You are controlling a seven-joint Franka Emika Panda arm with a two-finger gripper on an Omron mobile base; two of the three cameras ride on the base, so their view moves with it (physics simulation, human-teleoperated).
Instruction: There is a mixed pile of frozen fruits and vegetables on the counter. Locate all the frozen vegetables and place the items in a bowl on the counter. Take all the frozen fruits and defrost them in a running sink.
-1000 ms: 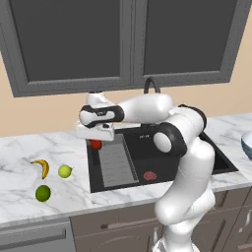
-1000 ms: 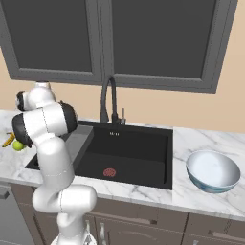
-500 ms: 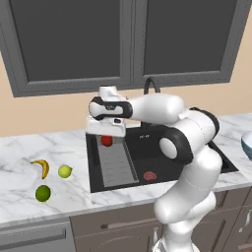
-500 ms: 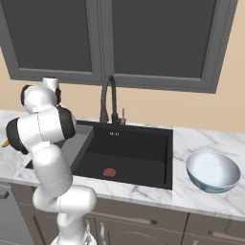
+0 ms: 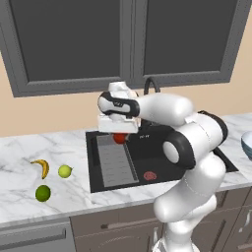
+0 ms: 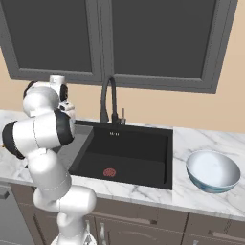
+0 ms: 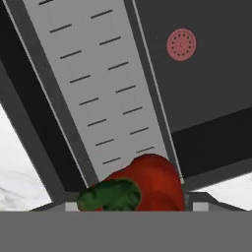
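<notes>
Red and smooth, the round piece [image 7: 142, 184] with its green stem looks firm and light, though a frozen skin is probably slippery; the broad middle, not the stem end, seems the safest place to hold it. It hangs in the gripper [image 5: 118, 133] above the back of the sink [image 5: 162, 162], over the ribbed tray [image 7: 98, 93]. The fingers are closed around it, spread about as wide as its body. On the counter [image 5: 19, 152] lie the banana [image 5: 42, 167] and two green balls.
</notes>
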